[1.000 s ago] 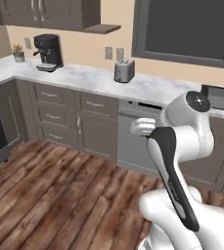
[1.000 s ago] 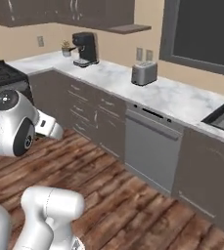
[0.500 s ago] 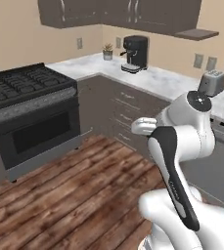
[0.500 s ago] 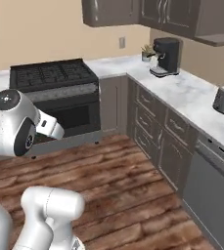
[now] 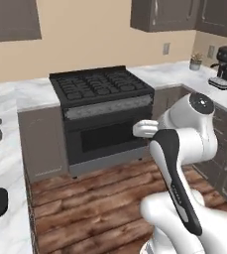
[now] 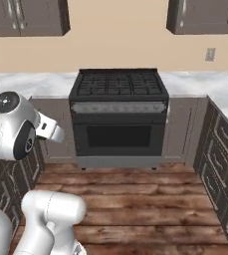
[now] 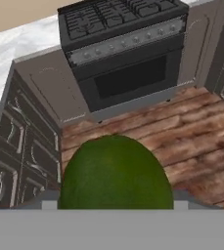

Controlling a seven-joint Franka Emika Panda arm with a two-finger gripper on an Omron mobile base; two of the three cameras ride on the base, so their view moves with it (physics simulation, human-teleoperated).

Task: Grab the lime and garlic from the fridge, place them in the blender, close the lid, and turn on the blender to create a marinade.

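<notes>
You have the lime (image 7: 115, 173) clamped in the gripper (image 7: 114, 207), carried above the wood floor (image 7: 191, 141) in front of the black stove (image 7: 125, 53); the blender jug isn't identifiable from here.

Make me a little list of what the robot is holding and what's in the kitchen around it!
held: lime, green and round, close up at the bottom of the hand view between the fingers
gripper: closed on the lime
arm: folded close to the body, white with dark joints
ahead: black stove with gas burners and an oven door
floor: brown wooden planks
counter: white marble on both sides of the stove
far right in the left base view: black coffee machine and a small potted plant
</notes>
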